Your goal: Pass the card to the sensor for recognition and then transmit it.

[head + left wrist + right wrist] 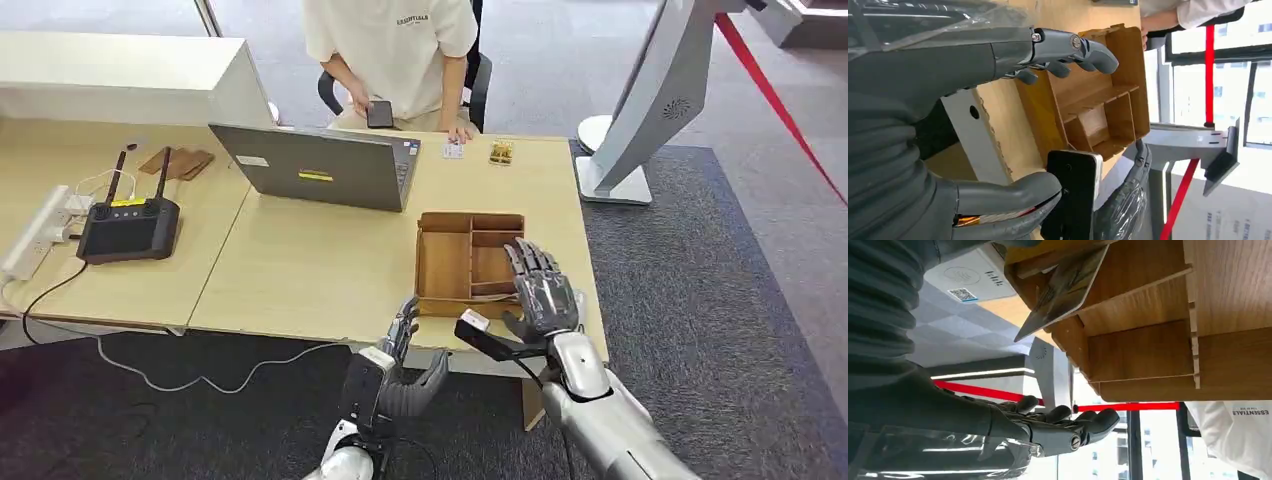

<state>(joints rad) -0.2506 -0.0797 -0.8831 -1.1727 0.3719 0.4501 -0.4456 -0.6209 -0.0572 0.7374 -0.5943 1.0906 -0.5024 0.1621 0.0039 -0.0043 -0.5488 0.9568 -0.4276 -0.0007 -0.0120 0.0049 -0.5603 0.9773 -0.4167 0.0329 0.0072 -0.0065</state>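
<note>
The wooden tray [445, 262] sits near the front edge of the desk [300, 270]. The right robot hand [540, 290] hovers flat over the tray's right side, fingers spread, holding nothing. The left robot hand [405, 375] waits below the desk edge, open too. The right wrist view shows a card [1063, 290] leaning tilted inside the tray.

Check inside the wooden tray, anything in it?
The wooden tray holds a card leaning tilted in a compartment. Its large compartment looks bare. The right hand hovers open above, covering part of the near compartments.
</note>
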